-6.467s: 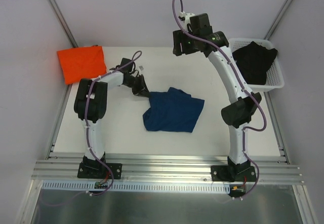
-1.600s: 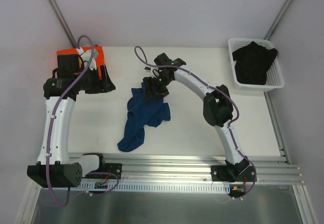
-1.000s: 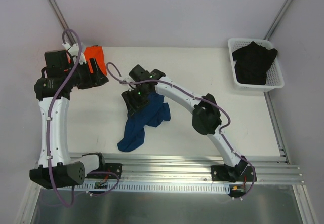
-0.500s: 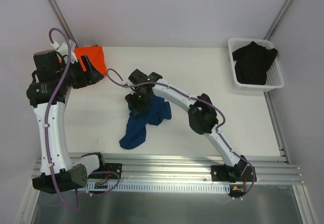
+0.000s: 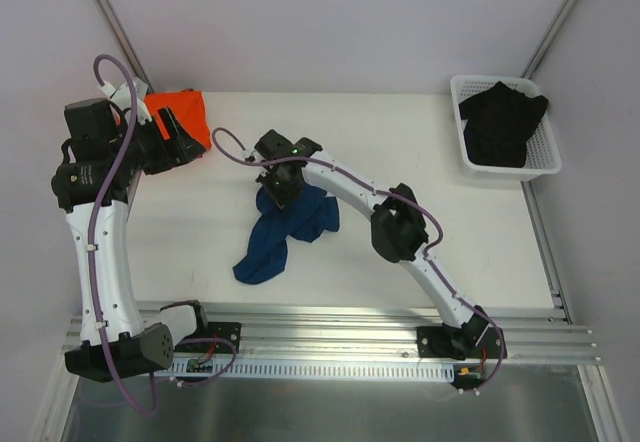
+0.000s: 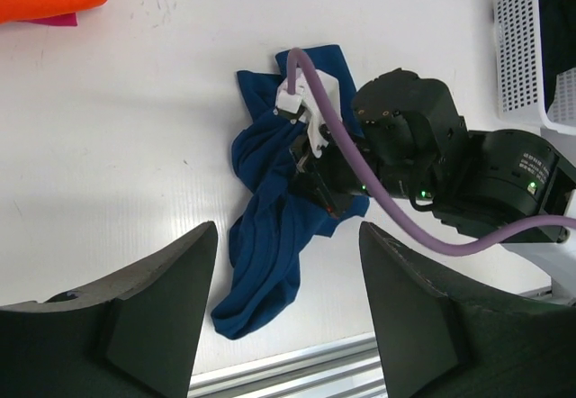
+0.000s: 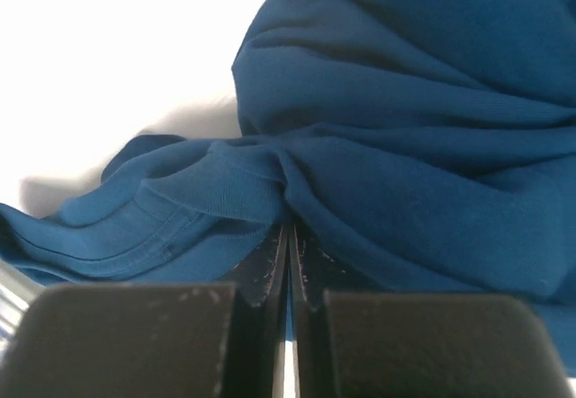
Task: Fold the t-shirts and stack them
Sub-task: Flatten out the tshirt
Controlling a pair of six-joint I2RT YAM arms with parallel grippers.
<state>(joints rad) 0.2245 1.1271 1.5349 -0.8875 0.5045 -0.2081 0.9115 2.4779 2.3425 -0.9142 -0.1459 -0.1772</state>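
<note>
The navy blue t-shirt (image 5: 290,232) lies crumpled mid-table, one end trailing toward the near edge. My right gripper (image 5: 283,194) reaches left and presses down on its upper part. In the right wrist view the right gripper (image 7: 288,231) is shut, with a fold of the navy shirt (image 7: 405,146) pinched at its tips. The orange t-shirt (image 5: 185,112) lies folded at the back left corner. My left gripper (image 5: 188,140) hangs raised just in front of it. From the left wrist, the left gripper (image 6: 288,227) is open and empty, high above the navy shirt (image 6: 270,263).
A white basket (image 5: 545,157) holding a black garment (image 5: 500,122) stands at the back right corner. An aluminium rail (image 5: 330,322) runs along the near table edge. The right arm's purple cable (image 6: 360,177) loops over the navy shirt.
My right gripper has shut on a fold of the navy shirt, whose trailing end shifted slightly. My left arm drew back to the left, uncovering more of the orange shirt.
</note>
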